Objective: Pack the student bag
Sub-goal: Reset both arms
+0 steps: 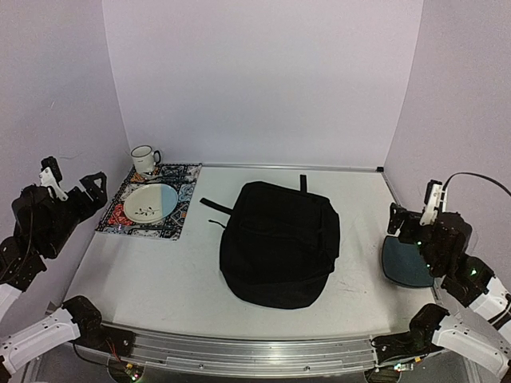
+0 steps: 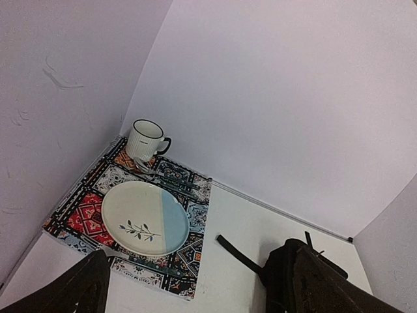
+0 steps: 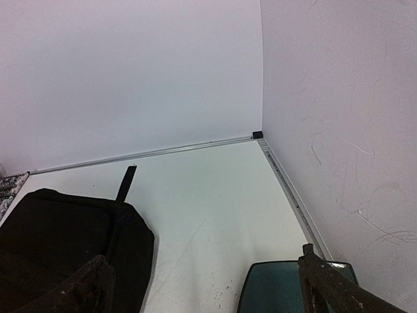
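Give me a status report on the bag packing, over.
Left tool open, empty. Right tool open, empty. Backpack lying flat, centre, untouched. Nothing on it.

The student bag point(image 1: 279, 243) fills the middle of the tabletop point(image 1: 144, 271), its straps point(image 1: 214, 206) trailing toward the left. You have bare surface between it and the placemat point(image 1: 185, 199), where a plate point(image 1: 150, 203) and mug point(image 1: 144, 159) block the far-left corner. On your right, a teal pad point(image 1: 399, 263) lies by the wall point(image 1: 463, 96), narrowing that lane.
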